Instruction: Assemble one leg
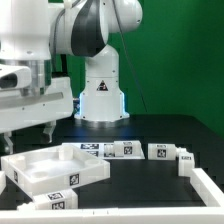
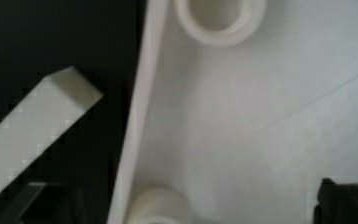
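Note:
Several legs, short white posts with marker tags, lie in a row at the back of the table: one (image 1: 120, 150), another (image 1: 157, 152) and a third (image 1: 185, 158). My gripper (image 1: 30, 138) hangs over the left part of the large flat white panel with raised edges (image 1: 50, 168), well to the exterior view's left of the legs. In the wrist view the gripper (image 2: 194, 205) is open and holds nothing. Its dark fingertips (image 2: 350, 200) stand wide apart astride an edge of the panel (image 2: 247, 120), which fills most of the view, with two round holes (image 2: 220, 20). No leg shows in the wrist view.
A white raised rail (image 1: 205, 188) runs along the front right of the table. The robot's base (image 1: 100, 95) stands at the back middle. A white bar (image 2: 43, 120) lies on the black table beside the panel in the wrist view; what it is cannot be told.

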Motion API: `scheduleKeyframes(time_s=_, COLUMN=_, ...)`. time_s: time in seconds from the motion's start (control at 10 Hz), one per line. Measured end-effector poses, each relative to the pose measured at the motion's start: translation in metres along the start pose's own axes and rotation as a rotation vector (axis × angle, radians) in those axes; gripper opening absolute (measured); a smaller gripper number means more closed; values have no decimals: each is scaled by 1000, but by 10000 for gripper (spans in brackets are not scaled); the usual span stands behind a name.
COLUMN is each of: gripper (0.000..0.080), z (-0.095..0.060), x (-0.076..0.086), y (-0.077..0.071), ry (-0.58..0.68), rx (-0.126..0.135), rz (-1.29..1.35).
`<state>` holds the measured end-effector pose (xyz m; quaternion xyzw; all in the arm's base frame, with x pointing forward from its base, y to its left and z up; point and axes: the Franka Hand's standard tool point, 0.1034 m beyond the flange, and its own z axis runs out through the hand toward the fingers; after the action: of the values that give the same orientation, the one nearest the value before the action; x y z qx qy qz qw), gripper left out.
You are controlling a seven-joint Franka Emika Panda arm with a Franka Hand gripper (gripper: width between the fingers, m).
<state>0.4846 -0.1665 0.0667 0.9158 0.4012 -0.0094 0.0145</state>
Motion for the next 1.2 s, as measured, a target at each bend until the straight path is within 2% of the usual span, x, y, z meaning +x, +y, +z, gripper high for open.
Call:
scheduleKeyframes(time_s=0.3, gripper=649, z=4, x=-2, y=0, ry=-3, rx=12, rz=13)
scheduleKeyframes(time_s=0.5, gripper=649, z=10, x=1, y=19, ry=-7, rx=37, rz=90)
scheduleKeyframes(time_s=0.7, gripper=649, z=35, x=5, y=13, ry=-15, rx=72, rz=145)
scheduleKeyframes(time_s=0.8, gripper=648, z=38, x=12, y=13, ry=-6, rx=63, rz=137)
scheduleKeyframes(time_s=1.1, gripper=648, z=46, x=21, y=3, ry=-7, rx=81, rz=118)
scheduleKeyframes(time_s=1.2, gripper=648, z=51, x=19, y=3, ry=-6, rx=78, rz=101)
